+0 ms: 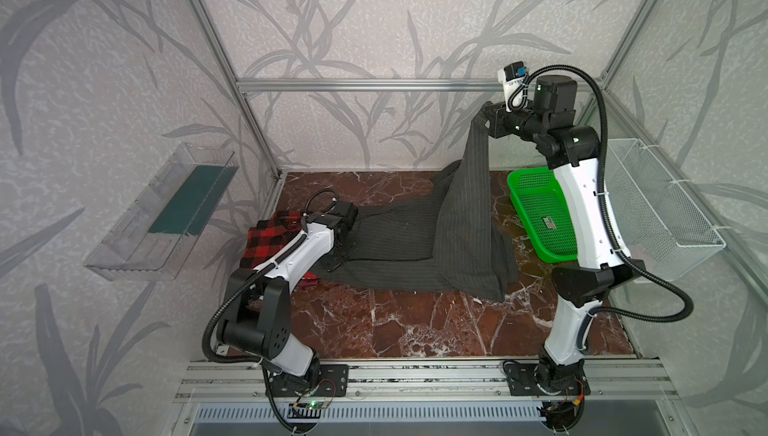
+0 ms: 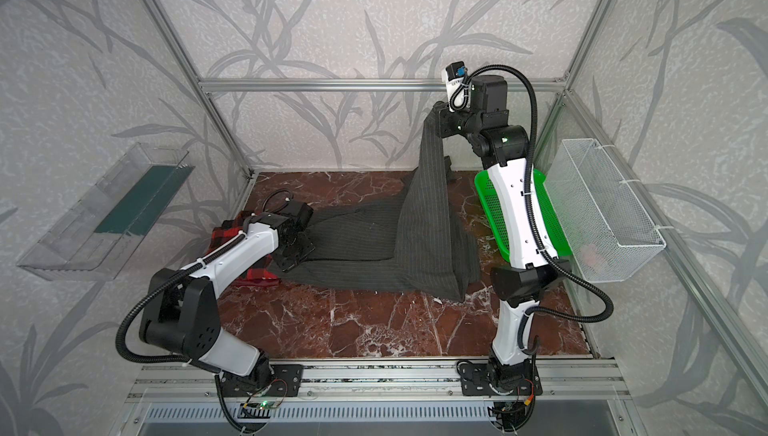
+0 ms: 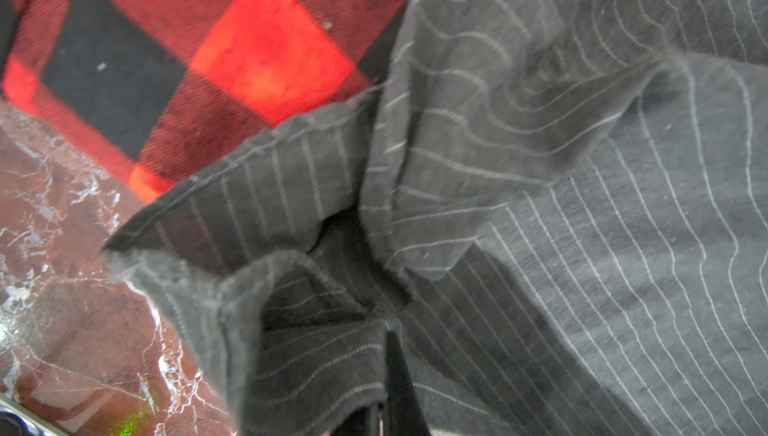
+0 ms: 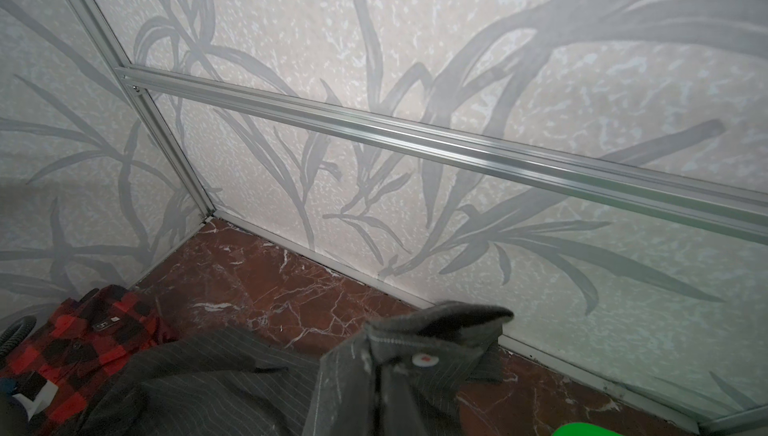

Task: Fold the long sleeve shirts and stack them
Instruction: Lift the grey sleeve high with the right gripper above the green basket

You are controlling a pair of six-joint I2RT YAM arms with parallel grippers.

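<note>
The dark charcoal pinstriped shirt (image 1: 395,243) (image 2: 365,243) lies spread across the marble table, with one part pulled up into a tall peak. My right gripper (image 1: 485,117) (image 2: 437,116) is high near the back wall, shut on that raised end. In the right wrist view the cuff with a white button (image 4: 424,359) drapes over the right gripper (image 4: 384,376). My left gripper (image 1: 340,253) (image 2: 296,254) is low at the shirt's left edge, shut on a bunched hem (image 3: 291,330) at the left gripper's tip (image 3: 390,328). The red-and-black plaid shirt (image 1: 270,238) (image 2: 226,230) (image 3: 249,60) (image 4: 83,342) lies under that arm.
A green plastic basket (image 1: 544,214) sits on the table at the right, behind the right arm. A white wire basket (image 1: 660,209) hangs on the right wall and a clear bin (image 1: 166,209) on the left wall. Bare marble (image 1: 415,322) shows at the front.
</note>
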